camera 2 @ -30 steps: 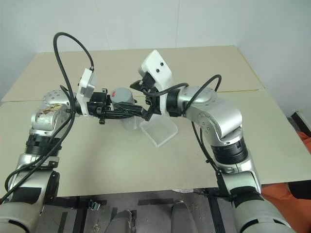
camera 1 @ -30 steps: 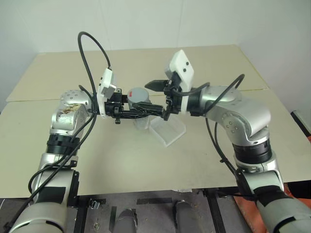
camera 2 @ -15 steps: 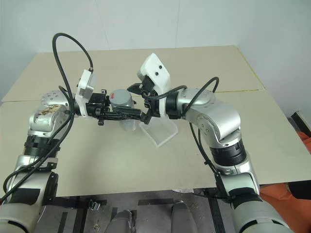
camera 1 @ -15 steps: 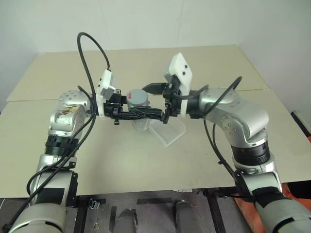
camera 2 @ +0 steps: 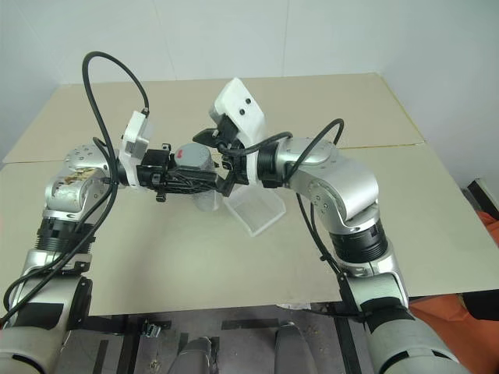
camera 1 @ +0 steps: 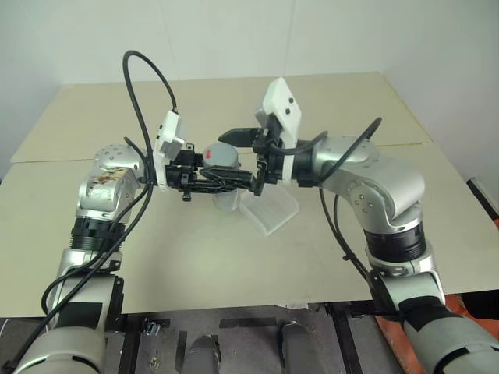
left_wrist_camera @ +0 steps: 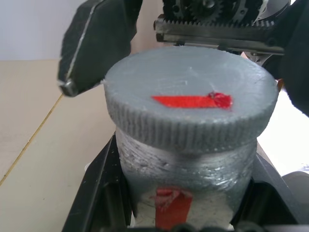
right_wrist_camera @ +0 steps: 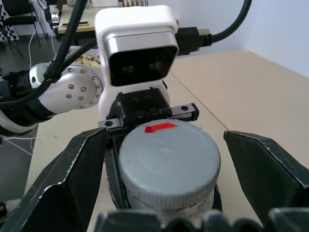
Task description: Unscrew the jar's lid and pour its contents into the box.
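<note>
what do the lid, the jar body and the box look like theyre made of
Lid: probably matte grey plastic, given its ribbed edge and dull top with a red mark.
Jar: silvery, rough, faintly shiny wall, maybe frosted plastic or foil wrap; hard to tell.
Box: clear frosty plastic; the table shows through it.

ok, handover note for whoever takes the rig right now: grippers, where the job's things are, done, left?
Left gripper: shut on the jar, held upright above the table.
Right gripper: open, a finger on each side of the lid, not yet closed on it.
Box: on the table, just below and beside the jar.
Done: jar lifted, right gripper lined up.
Left: grip the lid, unscrew it, pour the contents into the box.
</note>
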